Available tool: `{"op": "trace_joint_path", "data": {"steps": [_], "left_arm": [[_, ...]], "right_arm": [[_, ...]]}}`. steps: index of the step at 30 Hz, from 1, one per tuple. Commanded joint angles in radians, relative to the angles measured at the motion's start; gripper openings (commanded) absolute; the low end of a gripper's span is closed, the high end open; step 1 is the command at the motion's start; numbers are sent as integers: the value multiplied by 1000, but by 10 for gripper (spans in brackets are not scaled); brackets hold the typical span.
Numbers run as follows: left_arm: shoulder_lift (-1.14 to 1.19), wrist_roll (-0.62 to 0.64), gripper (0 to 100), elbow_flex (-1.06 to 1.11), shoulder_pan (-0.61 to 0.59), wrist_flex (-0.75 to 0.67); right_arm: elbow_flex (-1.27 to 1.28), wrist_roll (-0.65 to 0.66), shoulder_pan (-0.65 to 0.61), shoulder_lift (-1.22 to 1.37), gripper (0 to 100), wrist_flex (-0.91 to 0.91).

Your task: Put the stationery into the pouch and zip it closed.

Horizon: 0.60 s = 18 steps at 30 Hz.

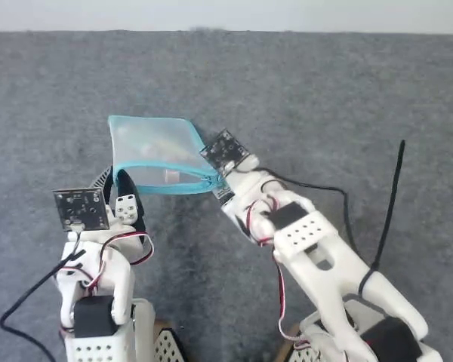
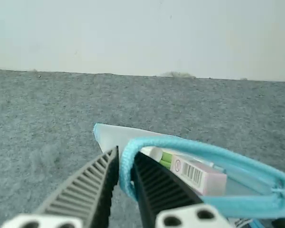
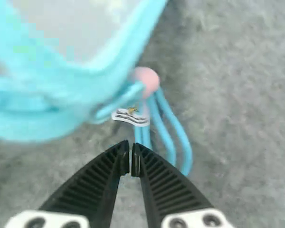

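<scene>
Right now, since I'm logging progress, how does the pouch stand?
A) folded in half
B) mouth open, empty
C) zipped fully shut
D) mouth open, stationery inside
D: in the left wrist view the mouth of the pouch gapes with a barcoded stationery item inside, while the left gripper pinches its blue rim.

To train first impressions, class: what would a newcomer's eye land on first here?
The blue-edged pouch mid-table, its open rim pinched by the left tool, with a barcoded eraser inside. At its other end, the right tool is shut on nothing near the zip cord.
</scene>
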Motion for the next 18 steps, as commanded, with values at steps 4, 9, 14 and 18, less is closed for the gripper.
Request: {"op": "trace_joint_path", "data": {"steps": [4, 9, 14, 18], "left_arm": [[-37, -14, 12, -50, -8, -14], [-37, -14, 12, -50, -8, -12], [-37, -15, 12, -50, -8, -12], [-37, -15, 12, -48, -5, -12]], "right_arm": [[81, -40, -56, -73, 9, -249], [95, -40, -65, 45, 9, -516], [95, -40, -65, 194, 9, -704], [92, -40, -56, 263, 9, -791]]}}
